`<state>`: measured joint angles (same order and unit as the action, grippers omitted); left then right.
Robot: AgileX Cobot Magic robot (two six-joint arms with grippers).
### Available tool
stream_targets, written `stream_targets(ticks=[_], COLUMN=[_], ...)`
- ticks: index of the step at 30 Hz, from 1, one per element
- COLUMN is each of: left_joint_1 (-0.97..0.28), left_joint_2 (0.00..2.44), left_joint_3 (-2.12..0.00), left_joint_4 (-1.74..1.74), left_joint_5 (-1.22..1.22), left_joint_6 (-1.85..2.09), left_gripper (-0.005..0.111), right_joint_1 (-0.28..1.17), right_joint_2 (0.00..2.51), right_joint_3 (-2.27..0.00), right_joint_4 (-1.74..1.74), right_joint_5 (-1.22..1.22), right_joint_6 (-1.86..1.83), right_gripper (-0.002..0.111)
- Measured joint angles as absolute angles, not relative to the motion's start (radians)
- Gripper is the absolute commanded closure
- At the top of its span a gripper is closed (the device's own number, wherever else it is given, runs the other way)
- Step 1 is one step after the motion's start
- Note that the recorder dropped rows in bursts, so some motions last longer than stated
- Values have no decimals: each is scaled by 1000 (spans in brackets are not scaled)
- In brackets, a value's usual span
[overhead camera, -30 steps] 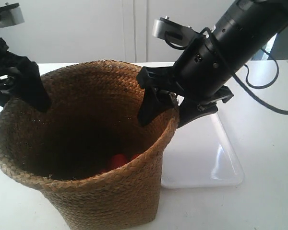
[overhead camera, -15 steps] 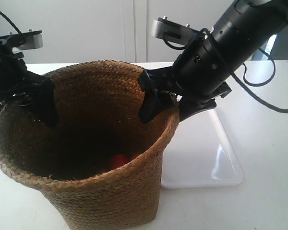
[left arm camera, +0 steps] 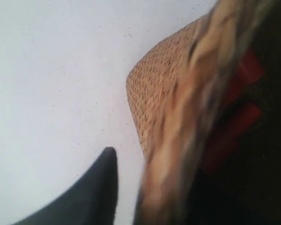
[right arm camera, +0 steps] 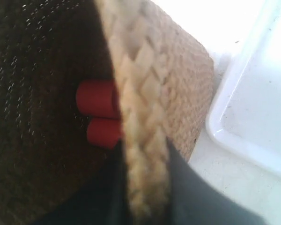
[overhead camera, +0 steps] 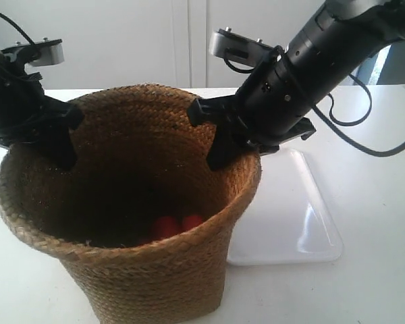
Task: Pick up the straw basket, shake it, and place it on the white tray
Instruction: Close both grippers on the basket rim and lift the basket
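- The straw basket (overhead camera: pixel 142 270) stands nearest in the exterior view, upright with its mouth up and two red pieces (overhead camera: pixel 175 224) low inside; I cannot tell whether its base has left the table (overhead camera: pixel 378 283)
- The right gripper (right arm camera: pixel 145 157) straddles the rim on the tray side, one finger (right arm camera: pixel 105 197) inside and the other outside, both pressed against the braid and pinching it
- The left gripper (overhead camera: pixel 59 145) sits at the opposite rim; the left wrist view shows only an outer finger (left arm camera: pixel 100 187) with a sliver of table between it and the blurred rim, so I cannot tell whether it is clamped
- The white tray (overhead camera: pixel 304 223) lies flat beyond, just beside the basket's base on the right arm's side; by my judgement the basket must travel sideways toward the right arm, which is nearer the tray
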<state>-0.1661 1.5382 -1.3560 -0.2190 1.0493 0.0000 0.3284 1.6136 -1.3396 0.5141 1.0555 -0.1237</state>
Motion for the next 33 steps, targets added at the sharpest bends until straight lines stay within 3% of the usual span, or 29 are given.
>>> stream_targets(ticks=[5, 13, 22, 33], left_joint_1=[-168, -265, -332, -341], left_joint_2=[1529, 1324, 1159, 1110], left_joint_3=[-1356, -1257, -974, -879], left_joint_4=[-242, -242, -238, -238], left_joint_5=[1010, 612, 355, 150], left_joint_6=[33, 72, 72, 84], left_gripper=[107, 107, 107, 107], right_joint_1=[329, 335, 466, 517], right_joint_2=[1611, 1439, 1305, 1268], right_joint_3=[-1337, -1329, -1084, -932], right_joint_4=[500, 449, 401, 409], right_joint_5=[988, 768, 570, 300], right_joint_6=[-124, -231, -286, -298], right_gripper=[108, 108, 108, 108])
